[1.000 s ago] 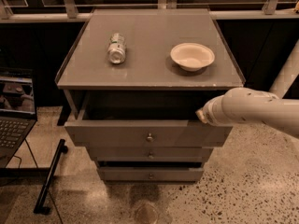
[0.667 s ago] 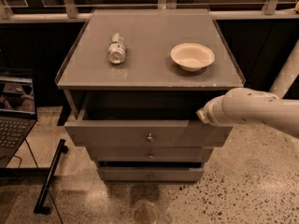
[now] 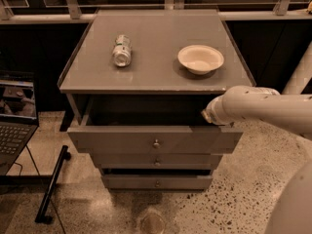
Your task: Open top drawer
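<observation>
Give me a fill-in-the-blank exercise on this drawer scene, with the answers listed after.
1. The top drawer is ___, not shut.
2. The can on the cabinet top lies on its ___.
3. Of the can and the bowl, the gripper, at the drawer's upper edge, is nearer the ___.
Missing words: open; side; bowl.

Cabinet top (image 3: 156, 74) carries bowl (image 3: 200, 58); can (image 3: 122, 50) on its side left of bowl; gripper (image 3: 209, 115) just front of bowl, lower.
</observation>
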Controlling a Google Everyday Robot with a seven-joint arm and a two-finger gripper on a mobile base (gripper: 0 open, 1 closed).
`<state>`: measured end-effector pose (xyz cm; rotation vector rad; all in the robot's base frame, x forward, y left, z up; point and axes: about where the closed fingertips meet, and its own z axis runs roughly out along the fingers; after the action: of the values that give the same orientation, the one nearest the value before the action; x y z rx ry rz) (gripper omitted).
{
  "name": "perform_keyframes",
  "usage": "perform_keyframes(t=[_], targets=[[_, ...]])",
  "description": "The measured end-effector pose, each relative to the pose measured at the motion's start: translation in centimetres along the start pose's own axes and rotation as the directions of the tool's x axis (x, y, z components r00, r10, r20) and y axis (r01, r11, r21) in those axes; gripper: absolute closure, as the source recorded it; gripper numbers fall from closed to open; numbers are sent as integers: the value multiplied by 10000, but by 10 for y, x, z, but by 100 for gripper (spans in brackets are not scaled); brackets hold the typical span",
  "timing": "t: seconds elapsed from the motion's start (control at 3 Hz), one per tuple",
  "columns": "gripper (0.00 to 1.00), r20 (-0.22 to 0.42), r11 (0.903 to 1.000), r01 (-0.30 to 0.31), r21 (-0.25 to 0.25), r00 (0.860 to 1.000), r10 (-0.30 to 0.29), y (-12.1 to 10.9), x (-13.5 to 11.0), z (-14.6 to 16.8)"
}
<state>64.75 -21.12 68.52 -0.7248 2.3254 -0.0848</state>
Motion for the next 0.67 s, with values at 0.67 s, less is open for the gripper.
perform_keyframes(t=[0.67], targets=[[100,-549,9995,12,-325,9985,-29,4,19,7]])
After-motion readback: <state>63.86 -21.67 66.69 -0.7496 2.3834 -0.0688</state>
